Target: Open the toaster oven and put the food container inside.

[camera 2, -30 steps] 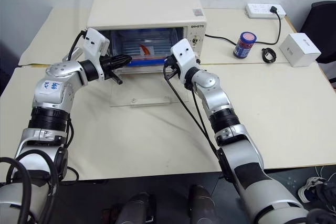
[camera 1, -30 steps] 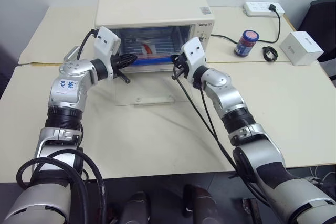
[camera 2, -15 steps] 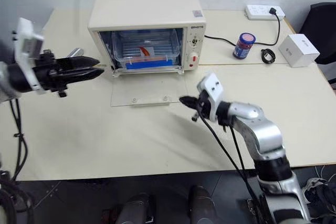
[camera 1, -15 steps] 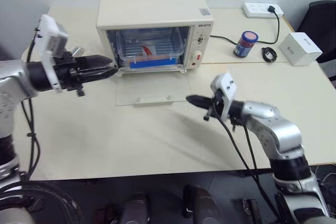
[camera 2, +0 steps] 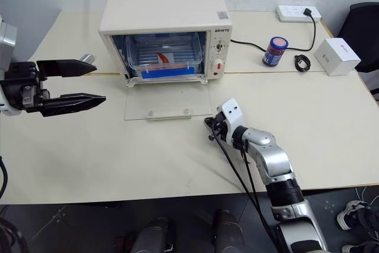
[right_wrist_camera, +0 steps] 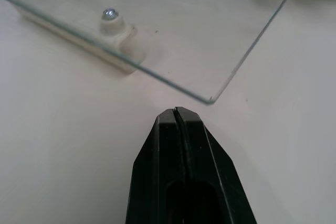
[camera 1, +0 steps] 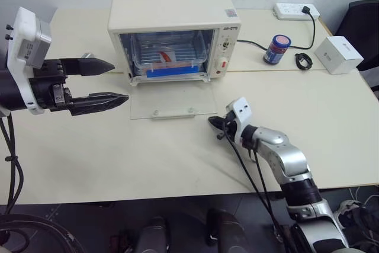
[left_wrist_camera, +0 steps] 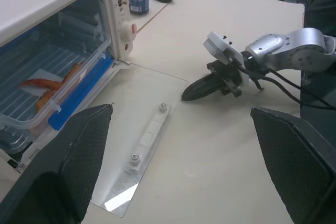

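The cream-white toaster oven (camera 1: 172, 10) stands at the back of the table with its glass door (camera 1: 172, 100) lying flat, fully open. Inside it on the rack sits the food container (camera 1: 170, 58), clear with a blue strip along its front and orange bits showing through; the left wrist view also shows the food container (left_wrist_camera: 58, 93). My left gripper (camera 1: 120, 81) hangs open and empty, well left of the oven mouth. My right gripper (camera 1: 211, 122) is shut and empty, low over the table. Its tip (right_wrist_camera: 175, 112) is just short of the door's front right corner (right_wrist_camera: 210, 99).
At the back right are a white power strip (camera 1: 296, 10), a red-lidded jar (camera 1: 277, 48), a black ring (camera 1: 304, 59) and a small white box (camera 1: 339, 54). A black chair (camera 1: 364, 22) stands past the table's right edge. A small grey object (camera 1: 87, 57) lies left of the oven.
Both grippers have drawn back from the oven mouth. The left one moved left and up and opened wide. The right one, still shut, sank to the table by the door's corner.
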Action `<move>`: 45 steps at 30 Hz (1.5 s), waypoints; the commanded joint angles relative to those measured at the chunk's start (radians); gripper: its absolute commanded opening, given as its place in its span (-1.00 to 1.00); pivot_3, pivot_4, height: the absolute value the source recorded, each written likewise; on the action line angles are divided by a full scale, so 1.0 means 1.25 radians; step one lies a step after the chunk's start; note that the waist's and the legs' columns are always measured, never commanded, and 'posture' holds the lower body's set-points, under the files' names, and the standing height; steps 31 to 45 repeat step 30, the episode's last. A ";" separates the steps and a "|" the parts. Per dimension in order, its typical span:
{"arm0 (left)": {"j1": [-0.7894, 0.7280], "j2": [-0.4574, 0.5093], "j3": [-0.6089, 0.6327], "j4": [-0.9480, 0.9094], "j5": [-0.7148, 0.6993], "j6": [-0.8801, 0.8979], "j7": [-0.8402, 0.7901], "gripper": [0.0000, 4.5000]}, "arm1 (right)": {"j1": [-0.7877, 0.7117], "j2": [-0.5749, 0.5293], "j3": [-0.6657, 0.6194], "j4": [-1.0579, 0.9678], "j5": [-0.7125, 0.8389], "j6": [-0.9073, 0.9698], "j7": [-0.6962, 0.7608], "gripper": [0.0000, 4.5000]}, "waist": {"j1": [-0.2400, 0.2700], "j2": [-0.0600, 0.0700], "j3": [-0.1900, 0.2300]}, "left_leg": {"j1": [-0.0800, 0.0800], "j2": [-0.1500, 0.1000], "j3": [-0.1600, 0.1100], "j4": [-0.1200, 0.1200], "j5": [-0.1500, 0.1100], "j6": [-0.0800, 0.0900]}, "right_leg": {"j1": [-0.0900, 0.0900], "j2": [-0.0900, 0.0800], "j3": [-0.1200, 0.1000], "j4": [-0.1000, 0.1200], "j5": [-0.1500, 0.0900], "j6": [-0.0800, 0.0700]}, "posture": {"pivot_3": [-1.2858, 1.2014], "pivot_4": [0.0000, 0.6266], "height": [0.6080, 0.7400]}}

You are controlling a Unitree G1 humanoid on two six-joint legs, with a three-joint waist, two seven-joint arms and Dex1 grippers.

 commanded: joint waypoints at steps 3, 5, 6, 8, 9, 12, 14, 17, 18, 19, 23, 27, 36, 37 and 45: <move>0.029 0.038 0.071 -0.012 0.002 -0.014 0.019 0.99 | -0.081 -0.030 -0.056 -0.059 0.045 0.001 0.042 -1.00 | 0.000 0.000 0.000 | 0.000 0.000 0.000 0.000 0.000 0.000 | 0.000 0.000 0.000 0.000 0.000 0.000 | 0.03 -0.52 1.00; 0.054 0.046 0.101 -0.012 0.012 -0.019 0.022 0.99 | -0.137 -0.062 -0.105 -0.099 0.101 0.048 0.064 -1.00 | 0.000 0.001 0.000 | 0.000 0.000 0.000 0.000 0.000 0.000 | 0.000 0.000 0.000 0.000 0.000 0.000 | 0.03 -0.52 1.00; 0.068 0.050 0.119 -0.011 0.015 -0.021 0.023 0.99 | -0.177 -0.081 -0.137 -0.111 0.136 0.085 0.070 -1.00 | 0.000 0.001 0.001 | 0.000 0.000 0.000 0.000 0.000 0.000 | 0.000 0.000 0.000 0.000 0.000 0.000 | 0.03 -0.52 1.00; 0.094 0.058 0.155 -0.005 0.024 -0.026 0.025 0.99 | -0.246 -0.128 -0.179 -0.118 0.187 0.148 0.091 -1.00 | 0.001 0.002 0.001 | -0.001 0.000 0.000 0.000 0.000 0.000 | -0.001 0.000 0.000 0.000 0.000 0.000 | 0.03 -0.52 1.00; 0.103 0.061 0.170 0.000 0.029 -0.029 0.027 0.99 | -0.265 -0.153 -0.186 -0.117 0.199 0.167 0.107 -1.00 | 0.001 0.002 0.001 | -0.001 0.000 0.000 0.000 0.000 0.000 | -0.001 0.000 0.000 0.000 0.000 0.000 | 0.03 -0.52 1.00; 0.118 0.071 0.205 0.030 0.048 -0.044 0.033 1.00 | -0.302 -0.240 -0.198 -0.112 0.242 0.240 0.177 -0.92 | 0.004 0.001 0.000 | 0.000 0.000 -0.002 -0.001 0.000 0.000 | 0.000 0.000 -0.002 0.000 -0.001 -0.002 | 0.03 -0.52 1.00; 0.132 0.075 0.222 0.040 0.060 -0.054 0.030 1.00 | -0.298 -0.302 -0.197 -0.122 0.273 0.276 0.248 -0.77 | 0.003 0.001 0.000 | 0.000 0.000 -0.001 -0.001 -0.001 0.000 | 0.000 0.000 -0.001 0.000 -0.001 -0.002 | 0.03 -0.52 1.00; 0.150 0.082 0.241 0.050 0.069 -0.065 0.023 1.00 | -0.280 -0.395 -0.193 -0.132 0.297 0.277 0.364 -0.34 | 0.005 0.001 0.000 | -0.001 0.000 -0.001 -0.001 -0.001 0.001 | 0.000 -0.001 -0.001 0.000 -0.001 -0.002 | 0.03 -0.52 1.00; 0.159 0.084 0.249 0.049 0.072 -0.069 0.018 1.00 | -0.284 -0.422 -0.200 -0.120 0.311 0.294 0.389 -0.18 | 0.005 0.001 0.001 | -0.001 0.000 0.000 -0.001 -0.001 0.001 | 0.000 -0.001 -0.001 0.000 -0.001 -0.002 | 0.03 -0.52 1.00; 0.168 0.085 0.255 0.045 0.073 -0.070 0.014 1.00 | -0.291 -0.444 -0.210 -0.109 0.328 0.313 0.410 -0.01 | 0.004 0.001 0.001 | -0.001 0.000 0.000 -0.001 -0.001 0.001 | -0.001 -0.001 -0.001 0.000 -0.001 -0.002 | 0.03 -0.52 1.00; 0.192 0.083 0.269 0.033 0.073 -0.077 0.008 1.00 | -0.290 -0.485 -0.229 -0.089 0.353 0.326 0.449 0.58 | 0.000 0.001 0.000 | 0.000 0.000 0.001 -0.001 -0.001 0.001 | -0.001 0.000 -0.001 0.000 -0.001 -0.002 | 0.03 -0.52 1.00; 0.207 0.080 0.277 0.026 0.071 -0.082 0.005 1.00 | -0.272 -0.494 -0.239 -0.100 0.354 0.312 0.450 0.98 | 0.001 0.001 0.001 | 0.000 0.001 0.002 -0.001 -0.001 0.001 | -0.001 0.000 0.000 0.000 -0.001 -0.002 | 0.03 -0.52 1.00; 0.232 0.076 0.286 0.006 0.067 -0.077 -0.001 1.00 | -0.244 -0.492 -0.241 -0.118 0.346 0.292 0.439 0.98 | 0.002 0.001 0.001 | 0.000 0.001 0.001 -0.001 -0.001 0.001 | -0.001 0.000 0.000 0.000 -0.001 -0.002 | 0.03 -0.52 1.00; 0.232 0.076 0.286 0.006 0.067 -0.077 -0.001 1.00 | -0.244 -0.492 -0.241 -0.118 0.346 0.292 0.439 0.98 | 0.002 0.001 0.001 | 0.000 0.001 0.001 -0.001 -0.001 0.001 | -0.001 0.000 0.000 0.000 -0.001 -0.002 | 0.03 -0.52 1.00; 0.232 0.076 0.286 0.006 0.067 -0.077 -0.001 1.00 | -0.244 -0.492 -0.241 -0.118 0.346 0.292 0.439 0.98 | 0.002 0.001 0.001 | 0.000 0.001 0.001 -0.001 -0.001 0.001 | -0.001 0.000 0.000 0.000 -0.001 -0.002 | 0.03 -0.52 1.00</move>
